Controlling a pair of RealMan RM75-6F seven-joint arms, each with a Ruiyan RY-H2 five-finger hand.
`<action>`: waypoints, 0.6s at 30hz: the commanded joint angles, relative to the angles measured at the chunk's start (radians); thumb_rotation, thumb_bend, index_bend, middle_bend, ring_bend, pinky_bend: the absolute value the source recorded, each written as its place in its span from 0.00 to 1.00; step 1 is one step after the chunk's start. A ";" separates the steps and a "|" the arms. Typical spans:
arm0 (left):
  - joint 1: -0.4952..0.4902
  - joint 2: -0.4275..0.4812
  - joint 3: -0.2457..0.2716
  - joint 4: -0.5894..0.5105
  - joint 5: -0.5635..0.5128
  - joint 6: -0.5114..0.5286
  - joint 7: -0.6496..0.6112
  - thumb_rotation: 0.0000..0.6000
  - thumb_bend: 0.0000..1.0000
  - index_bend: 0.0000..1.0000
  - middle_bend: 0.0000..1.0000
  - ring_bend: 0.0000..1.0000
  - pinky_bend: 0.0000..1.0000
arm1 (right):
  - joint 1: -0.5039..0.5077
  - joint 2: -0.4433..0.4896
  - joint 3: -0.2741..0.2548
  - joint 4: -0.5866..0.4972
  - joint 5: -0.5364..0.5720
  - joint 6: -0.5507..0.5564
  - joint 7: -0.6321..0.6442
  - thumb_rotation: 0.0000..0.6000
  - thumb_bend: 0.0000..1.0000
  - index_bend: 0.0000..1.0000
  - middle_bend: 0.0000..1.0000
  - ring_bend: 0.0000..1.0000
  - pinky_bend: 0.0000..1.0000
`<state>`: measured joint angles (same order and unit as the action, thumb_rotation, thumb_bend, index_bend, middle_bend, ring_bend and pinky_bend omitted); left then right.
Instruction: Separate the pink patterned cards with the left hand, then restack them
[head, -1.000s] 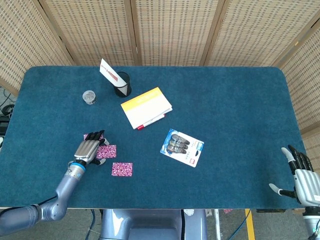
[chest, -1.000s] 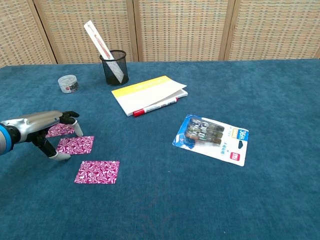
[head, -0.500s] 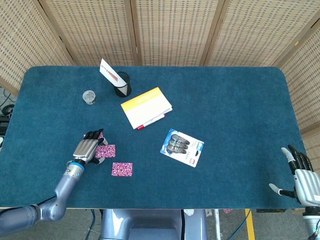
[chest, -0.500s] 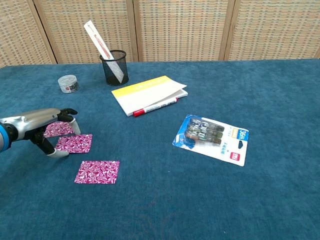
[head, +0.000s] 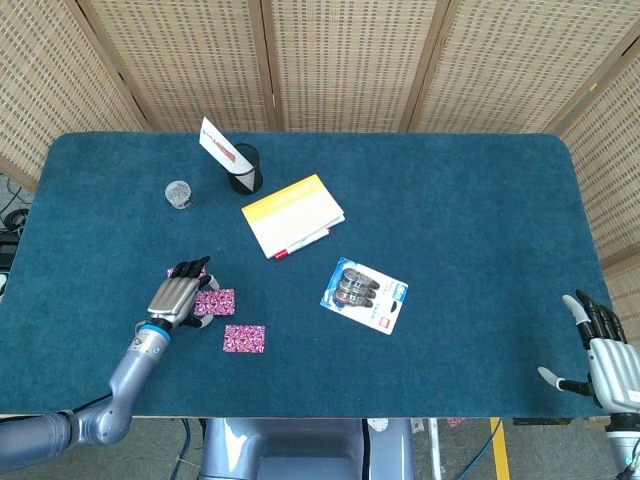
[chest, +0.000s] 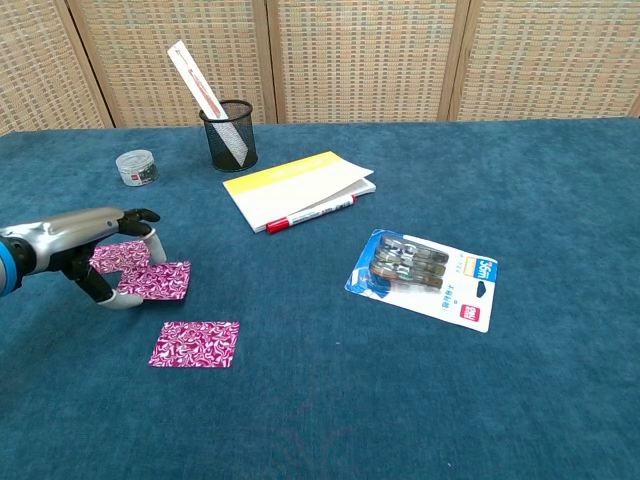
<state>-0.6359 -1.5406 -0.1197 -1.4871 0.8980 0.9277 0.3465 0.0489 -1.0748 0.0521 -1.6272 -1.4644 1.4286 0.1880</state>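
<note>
Two pink patterned cards lie on the blue-carpeted counter and the left hand holds a third just above it, well left of the blister pack. One lies alone nearest the front edge; the other two overlap just behind it, under the left hand. That hand arches over the pair with fingers curled down; it grips one card. Behind the pack sit one yellow notepad with one red pen, one mesh cup holding a ruler, and one small tin. Woven screens back the counter. The right hand hangs off the right corner, fingers spread, empty.
</note>
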 joint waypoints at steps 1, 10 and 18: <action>-0.004 0.016 0.004 -0.053 -0.002 0.011 0.024 1.00 0.28 0.49 0.00 0.00 0.00 | 0.000 0.000 0.000 0.000 0.000 -0.001 0.000 1.00 0.13 0.00 0.00 0.00 0.00; -0.010 0.017 0.035 -0.152 -0.019 0.039 0.093 1.00 0.27 0.49 0.00 0.00 0.00 | 0.000 0.000 0.000 -0.001 0.000 -0.001 0.000 1.00 0.13 0.00 0.00 0.00 0.00; -0.001 -0.015 0.079 -0.197 0.027 0.077 0.129 1.00 0.26 0.49 0.00 0.00 0.00 | 0.001 0.002 -0.001 -0.001 0.000 -0.002 0.003 1.00 0.13 0.00 0.00 0.00 0.00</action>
<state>-0.6381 -1.5504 -0.0451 -1.6812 0.9206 1.0004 0.4710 0.0496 -1.0731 0.0515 -1.6281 -1.4643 1.4265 0.1914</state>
